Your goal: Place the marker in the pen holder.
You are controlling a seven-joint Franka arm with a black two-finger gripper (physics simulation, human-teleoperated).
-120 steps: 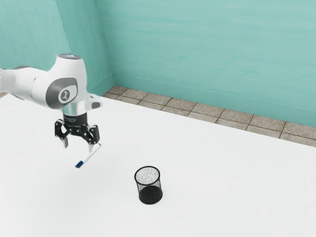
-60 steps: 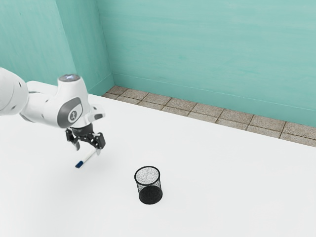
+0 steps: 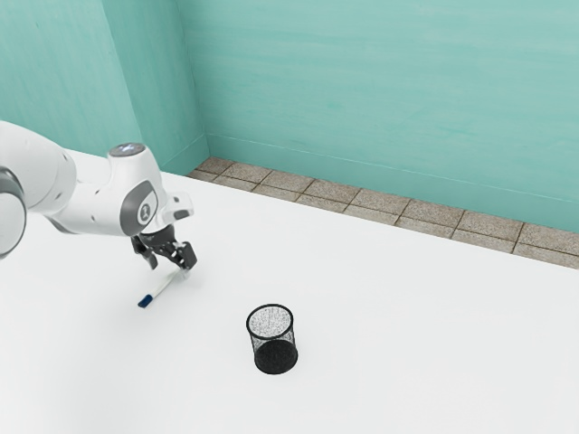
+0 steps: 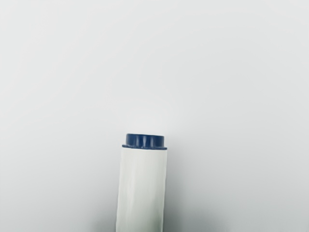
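Low over the table, my gripper point(image 3: 169, 268) stands open at the marker's far end, its two fingers visibly apart. The white marker point(image 3: 163, 287) lies on the table, its dark blue cap pointing toward the exterior view's lower left and its other end by the fingers. In the wrist view the white barrel of the marker point(image 4: 141, 191) runs under the hand, ending in a blue plug. The black mesh pen holder point(image 3: 275, 355) is upright, toward the exterior view's right from the gripper.
The white table point(image 3: 389, 334) spreads around both objects. Beyond its far edge are a tiled floor point(image 3: 362, 201) and a turquoise wall point(image 3: 380, 90).
My hand has come down and moved toward the exterior view's right, turning somewhat, so the fingers are now close to the marker's end. The marker and pen holder have stayed put.
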